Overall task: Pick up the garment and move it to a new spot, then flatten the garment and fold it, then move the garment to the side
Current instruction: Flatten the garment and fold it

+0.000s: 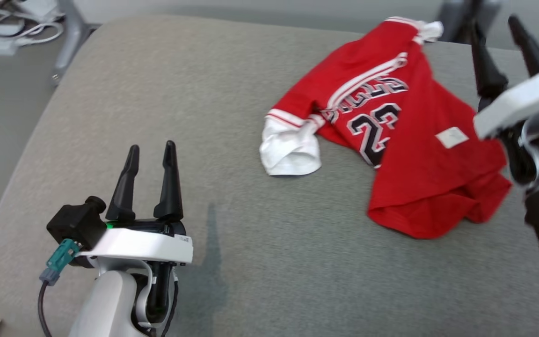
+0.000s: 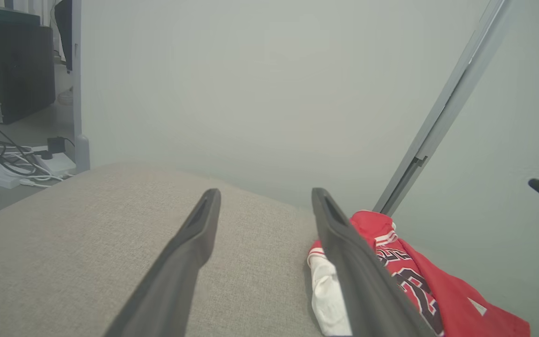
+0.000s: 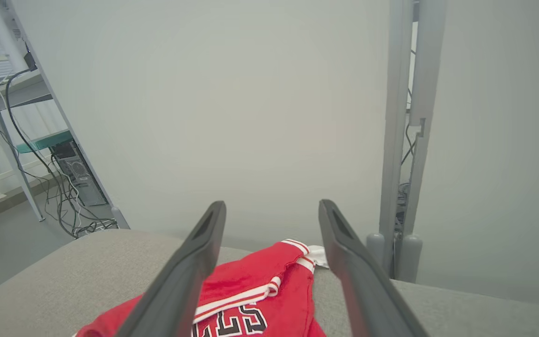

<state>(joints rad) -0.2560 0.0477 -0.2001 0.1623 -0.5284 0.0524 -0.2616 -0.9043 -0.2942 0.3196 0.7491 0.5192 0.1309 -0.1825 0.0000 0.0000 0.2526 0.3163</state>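
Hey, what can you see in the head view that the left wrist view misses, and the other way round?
Head view: the teal connector beside the left gripper, and the right gripper with its pale wrist body, open. Left wrist view: a dark computer tower standing on the floor. Shared: the red jersey with its white sleeve, the grey table top, and the left gripper's open fingers.

The garment (image 1: pixel 405 154) bears black digits that look like 23 and crumpled lettering ending in "LS".
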